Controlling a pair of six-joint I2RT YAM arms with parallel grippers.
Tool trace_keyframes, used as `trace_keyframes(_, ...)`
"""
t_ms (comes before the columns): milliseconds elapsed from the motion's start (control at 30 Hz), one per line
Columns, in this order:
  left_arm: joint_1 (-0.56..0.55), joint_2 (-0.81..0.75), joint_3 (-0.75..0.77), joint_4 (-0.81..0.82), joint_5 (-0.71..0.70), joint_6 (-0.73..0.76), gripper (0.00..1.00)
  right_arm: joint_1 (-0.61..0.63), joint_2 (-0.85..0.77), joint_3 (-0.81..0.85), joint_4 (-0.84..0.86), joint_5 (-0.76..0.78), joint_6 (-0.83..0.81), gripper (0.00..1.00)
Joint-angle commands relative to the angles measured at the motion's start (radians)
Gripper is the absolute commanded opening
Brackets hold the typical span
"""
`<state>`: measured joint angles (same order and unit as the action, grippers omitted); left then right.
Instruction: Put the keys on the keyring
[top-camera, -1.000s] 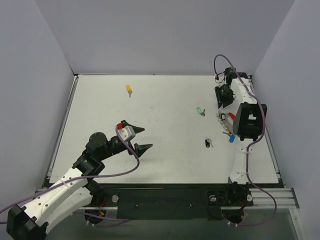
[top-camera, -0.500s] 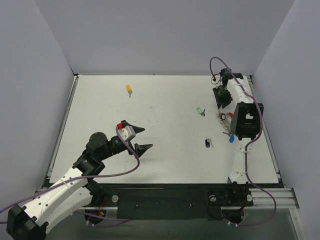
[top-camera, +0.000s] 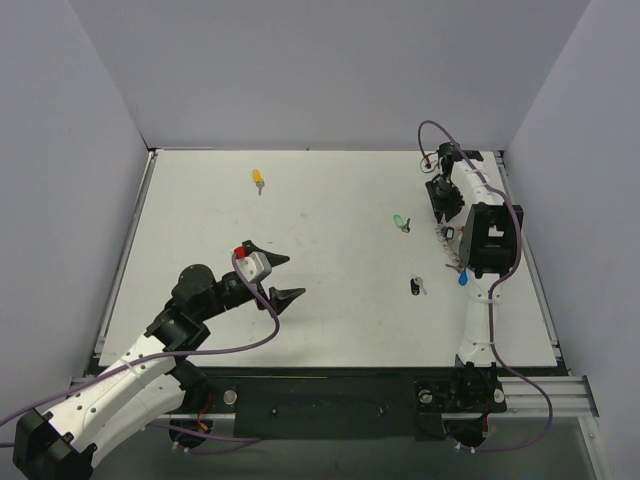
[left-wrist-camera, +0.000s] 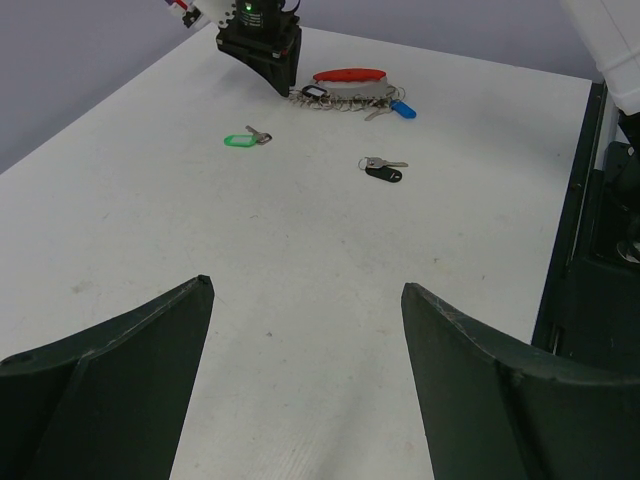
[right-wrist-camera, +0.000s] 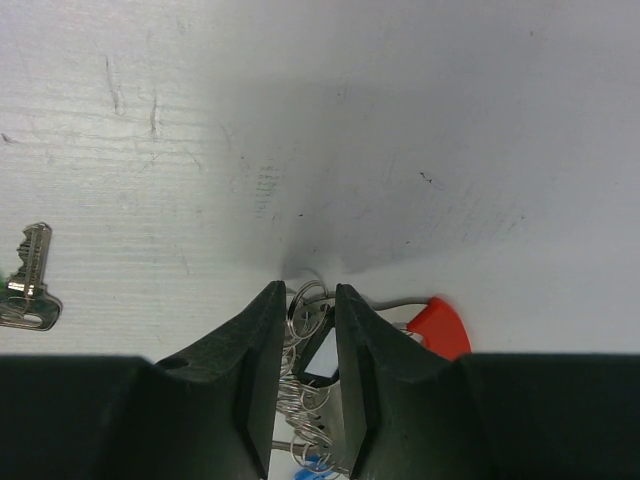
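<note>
- Two close-set fingers (right-wrist-camera: 255, 340) of the right hand (right-wrist-camera: 303, 292) are part open around the keyring's wire loops, with its red tag (right-wrist-camera: 440, 322) just beside them.
- Left hand (left-wrist-camera: 305, 300) gapes wide and empty, well apart from the green key (top-camera: 400, 222), black key (top-camera: 415, 286) and yellow key (top-camera: 257, 179).

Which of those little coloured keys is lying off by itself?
The yellow key, alone near the far edge; the green key and black key lie over by the right gripper.

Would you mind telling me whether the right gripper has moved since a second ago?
Yes. In the top view the right gripper has come down a little and turned slightly, staying at the keyring.
</note>
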<state>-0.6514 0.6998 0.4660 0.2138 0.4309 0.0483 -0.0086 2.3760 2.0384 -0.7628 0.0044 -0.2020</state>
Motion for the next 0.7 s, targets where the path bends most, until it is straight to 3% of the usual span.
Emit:
trace_keyframes(0, 0.006, -0.003, 0.005, 0.03, 0.009, 0.01, 0.86, 0.001, -0.04, 0.011, -0.035, 0.039, 0.0, 0.24)
trace_keyframes(400, 0.006, -0.011, 0.006, 0.029, 0.011, 0.013, 0.86, 0.001, -0.047, -0.014, -0.035, 0.08, -0.013, 0.22)
trace_keyframes(667, 0.006, -0.008, 0.006, 0.029, 0.011, 0.013, 0.86, 0.001, -0.054, -0.032, -0.035, 0.092, -0.03, 0.15)
